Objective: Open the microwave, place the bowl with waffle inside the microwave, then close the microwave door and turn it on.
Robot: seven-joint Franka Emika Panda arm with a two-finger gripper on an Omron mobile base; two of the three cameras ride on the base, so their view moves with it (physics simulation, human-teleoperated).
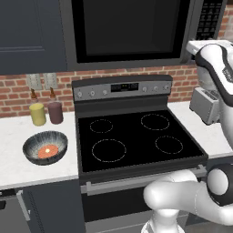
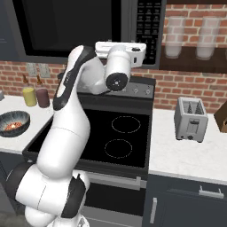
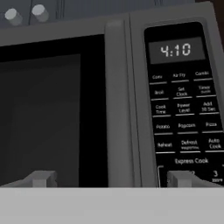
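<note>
Above the stove [image 1: 136,141], the microwave [image 3: 109,96] is shut, so nothing is done yet. Bowl [image 1: 45,148] with waffle [image 1: 47,151] waits on the left counter [image 1: 13,132]. Gripper [image 3: 109,179], spread wide and empty, faces the door [image 3: 52,109] near its handle [image 3: 117,105].

Microwave [image 1: 132,29] hangs directly above the stove [image 1: 136,141], its button panel [image 3: 183,100] at 3 o'clock of the door [image 3: 52,113]. On the surface [image 1: 13,168] at the stove's 9 o'clock sits the bowl [image 1: 45,147], waffle [image 1: 47,150] inside, two jars [image 1: 45,113] behind it. Toaster [image 2: 190,119] rests at the stove's 3 o'clock.
</note>
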